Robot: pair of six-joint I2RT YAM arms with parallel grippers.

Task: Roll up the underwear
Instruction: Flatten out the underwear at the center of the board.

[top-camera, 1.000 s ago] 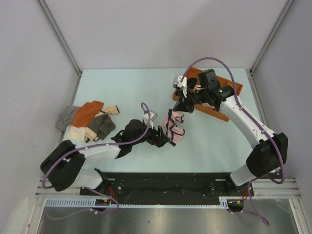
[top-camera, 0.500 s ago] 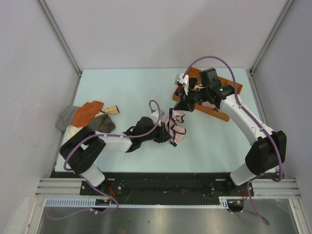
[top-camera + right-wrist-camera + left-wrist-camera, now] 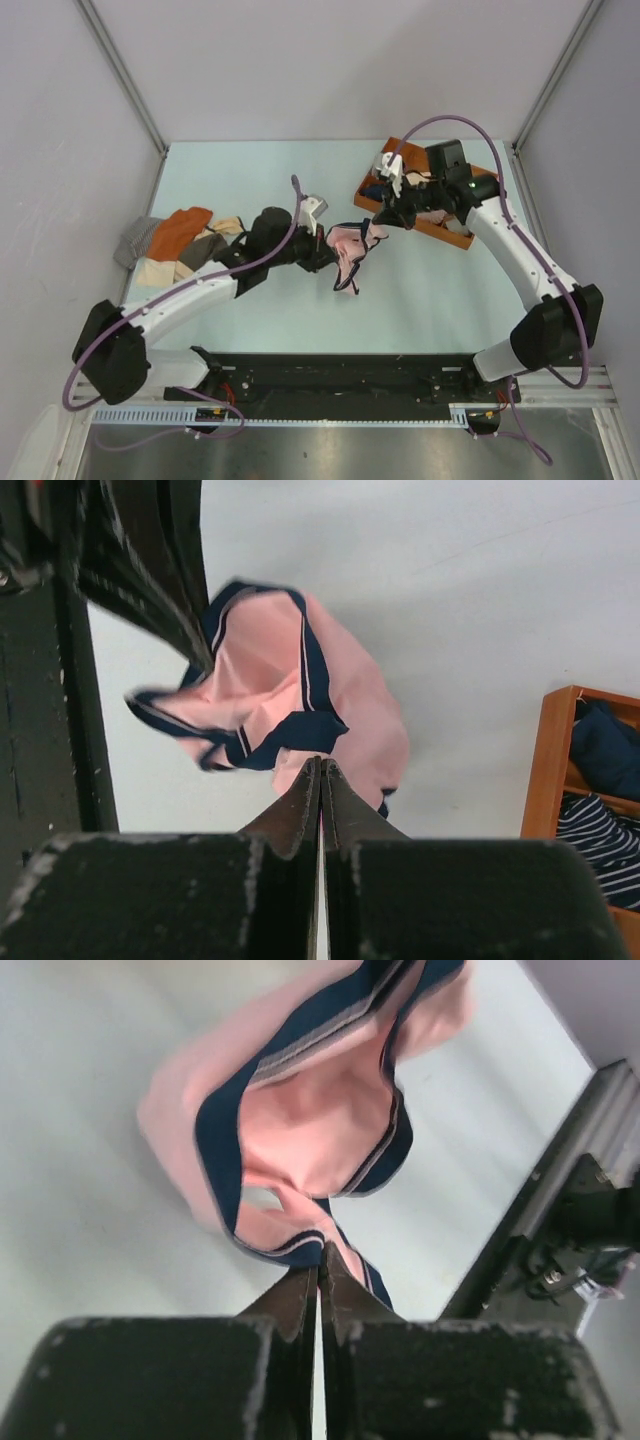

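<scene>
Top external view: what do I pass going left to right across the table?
pile of cloths → left hand → underwear, pinched by both hands → right hand → wooden tray

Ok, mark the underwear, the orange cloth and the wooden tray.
underwear [image 3: 347, 248]: top external view, on the pink middle panel.
orange cloth [image 3: 178, 230]: top external view, on its centre.
wooden tray [image 3: 441, 234]: top external view, on the near rim.

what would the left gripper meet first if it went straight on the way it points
The underwear it is shut on, bunched right ahead of the left gripper. Past that, probably the right gripper holding the other edge, though depth is unclear from above.
</scene>
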